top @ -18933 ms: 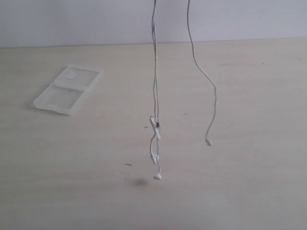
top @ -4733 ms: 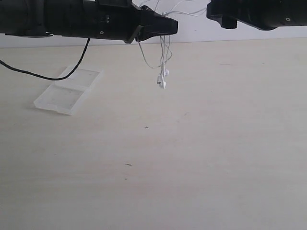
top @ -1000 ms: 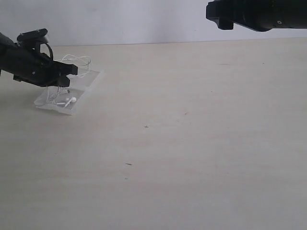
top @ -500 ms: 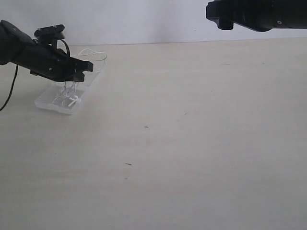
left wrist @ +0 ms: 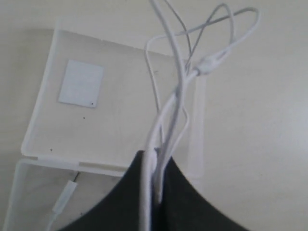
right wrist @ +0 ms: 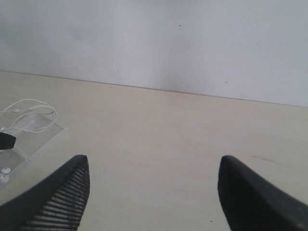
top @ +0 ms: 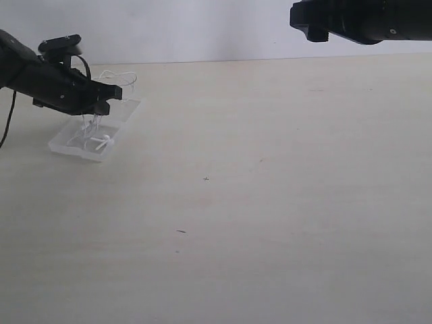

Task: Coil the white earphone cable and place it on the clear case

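The clear case (top: 125,110) lies at the table's far left, two frosted halves side by side. My left gripper (top: 108,100) hovers just over it, shut on the white earphone cable (top: 120,75). Loops of the cable stick out past the fingertips and strands hang down onto the case, where an earbud (top: 102,140) rests. In the left wrist view the bunched cable (left wrist: 169,113) runs out from between the shut black fingers (left wrist: 192,202) above the case (left wrist: 43,101). My right gripper (right wrist: 153,166) is open and empty, high at the upper right; the exterior view shows its arm (top: 364,19) and fingers.
The pale wooden table (top: 270,202) stretches to a white wall behind. A few small dark specks (top: 180,231) mark its surface. The right wrist view sees the case (right wrist: 45,132) and cable loops (right wrist: 29,113) far off.
Within the last second the left gripper swung a little right, then back left over the case, with the cable still held. The earbuds shifted slightly on the case. The right arm stayed still.
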Robot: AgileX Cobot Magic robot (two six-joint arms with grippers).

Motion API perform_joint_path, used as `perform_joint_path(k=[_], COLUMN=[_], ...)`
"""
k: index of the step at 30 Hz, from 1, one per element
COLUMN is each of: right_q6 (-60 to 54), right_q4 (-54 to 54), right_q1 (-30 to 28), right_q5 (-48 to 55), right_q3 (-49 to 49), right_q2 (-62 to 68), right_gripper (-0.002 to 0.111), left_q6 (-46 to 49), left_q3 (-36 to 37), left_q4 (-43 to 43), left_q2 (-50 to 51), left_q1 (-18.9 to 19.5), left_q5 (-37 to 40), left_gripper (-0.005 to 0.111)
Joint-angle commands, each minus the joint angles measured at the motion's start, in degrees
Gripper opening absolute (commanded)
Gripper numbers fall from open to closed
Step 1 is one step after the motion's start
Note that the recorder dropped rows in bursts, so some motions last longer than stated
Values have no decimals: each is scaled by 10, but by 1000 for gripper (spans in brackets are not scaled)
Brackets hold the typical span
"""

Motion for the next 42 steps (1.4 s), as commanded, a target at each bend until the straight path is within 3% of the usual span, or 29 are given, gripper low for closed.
perform_joint_path(k=[1, 23, 34, 42], right_q6=[-5, -5, -5, -5], right_q4=[0, 0, 0, 0], right_q1=[-3, -3, -3, -3], right_q5=[-6, -5, -5, -5], right_q3=[1, 1, 1, 1], right_q2=[0, 0, 0, 0], right_gripper=[70, 70, 70, 70], left_q6=[-9, -48, -49, -49], left_q3=[3, 4, 4, 4], left_q4=[18, 78, 78, 78], left_q2=[-1, -1, -1, -1], left_q1=[5, 7, 7, 7], left_q5=[9, 24, 9, 6], left_gripper=[0, 0, 41, 57])
